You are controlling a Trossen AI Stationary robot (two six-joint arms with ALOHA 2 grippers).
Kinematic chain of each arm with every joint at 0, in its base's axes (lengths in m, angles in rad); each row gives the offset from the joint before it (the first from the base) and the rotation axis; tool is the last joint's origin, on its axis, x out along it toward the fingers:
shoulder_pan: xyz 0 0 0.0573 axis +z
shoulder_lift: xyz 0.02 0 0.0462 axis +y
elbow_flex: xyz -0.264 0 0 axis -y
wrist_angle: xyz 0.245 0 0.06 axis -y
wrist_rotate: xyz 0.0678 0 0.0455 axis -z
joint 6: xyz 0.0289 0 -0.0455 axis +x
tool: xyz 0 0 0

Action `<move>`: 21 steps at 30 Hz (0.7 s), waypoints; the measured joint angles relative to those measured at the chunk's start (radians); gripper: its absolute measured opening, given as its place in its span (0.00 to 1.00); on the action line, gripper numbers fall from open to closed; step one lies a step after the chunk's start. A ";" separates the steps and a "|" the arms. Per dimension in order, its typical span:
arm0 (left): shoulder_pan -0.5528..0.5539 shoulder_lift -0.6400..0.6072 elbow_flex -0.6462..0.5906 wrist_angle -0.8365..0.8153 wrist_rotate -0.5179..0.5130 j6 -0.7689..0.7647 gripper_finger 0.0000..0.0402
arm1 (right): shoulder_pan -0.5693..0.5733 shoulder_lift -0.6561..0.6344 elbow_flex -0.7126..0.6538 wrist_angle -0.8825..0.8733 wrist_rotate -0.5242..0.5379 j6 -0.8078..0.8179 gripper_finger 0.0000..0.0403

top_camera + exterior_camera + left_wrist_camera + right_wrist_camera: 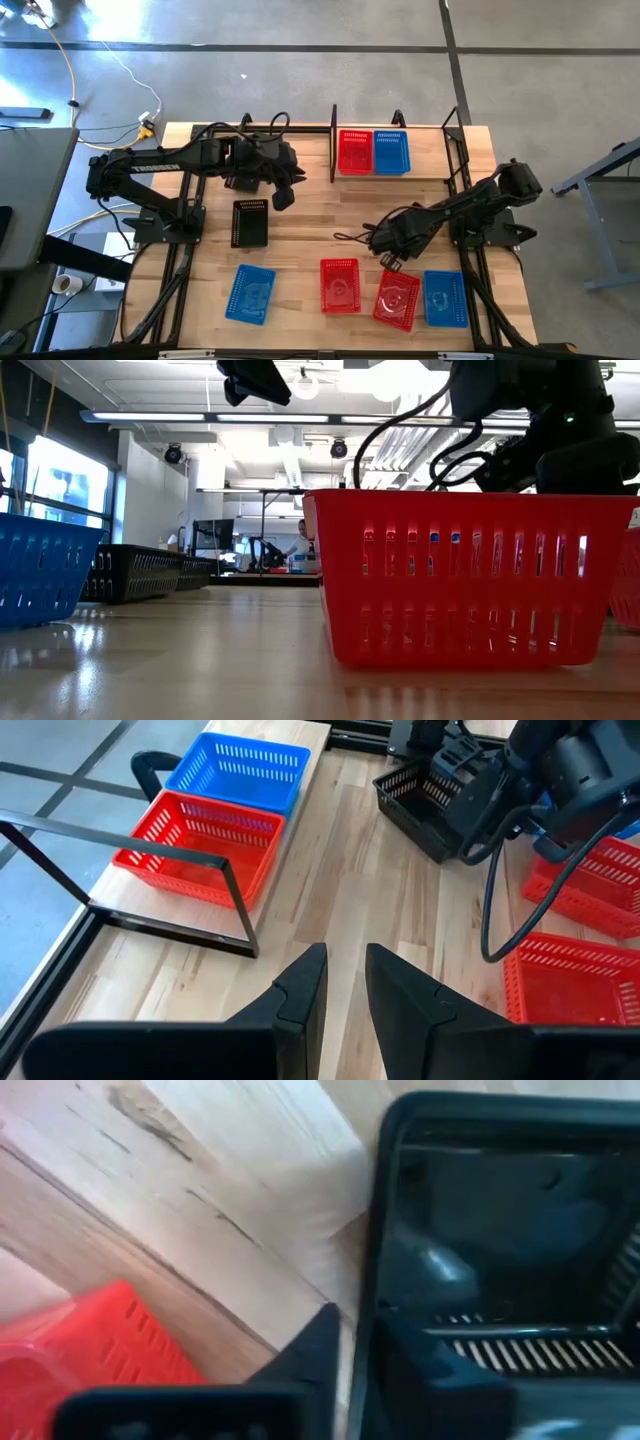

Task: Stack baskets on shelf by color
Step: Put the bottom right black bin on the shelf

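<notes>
Overhead, the left tool (283, 192) hangs above the tabletop (300, 240) toward its far left side. In its wrist view the two fingers (300, 992) stand slightly apart with nothing between them, bare wood showing through the gap. Just near of it lies a black basket (250, 222), flat on the wood. Nearer the front edge is a blue basket (250, 293), a little askew.

Toward the middle, an upright red basket (340, 284) sits on the front row; it fills the low view. Behind it, at the far edge, stands the shelf (333, 158), with a shelved red basket (354, 152) and a shelved blue basket (391, 152) side by side, touching.

The right tool (385, 243) reaches in low over the centre-right of the tabletop. Its wrist view shows its fingers on either side of the rim of a second black basket (520, 1230); whether they are clamped on that wall I cannot tell.

Just near of it a tilted red basket (397, 298) lies at an angle, right beside the front-right blue basket (444, 298).
</notes>
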State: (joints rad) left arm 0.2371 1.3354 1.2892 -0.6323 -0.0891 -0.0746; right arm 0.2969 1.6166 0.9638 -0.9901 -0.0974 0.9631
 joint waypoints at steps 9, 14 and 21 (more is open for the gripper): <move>0.000 0.001 0.000 -0.020 0.000 0.000 0.16 | 0.042 -0.051 0.000 -0.029 0.020 -0.077 0.01; 0.000 0.001 0.000 -0.029 0.000 0.000 0.16 | 0.088 -0.097 0.019 -0.088 0.079 -0.083 0.00; 0.000 0.001 0.000 -0.025 0.000 0.026 0.16 | 0.131 -0.164 0.057 -0.236 0.166 -0.047 0.00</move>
State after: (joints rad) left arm 0.2371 1.3365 1.2892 -0.6571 -0.0891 -0.0486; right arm 0.4282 1.4529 1.0208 -1.2265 0.0681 0.9157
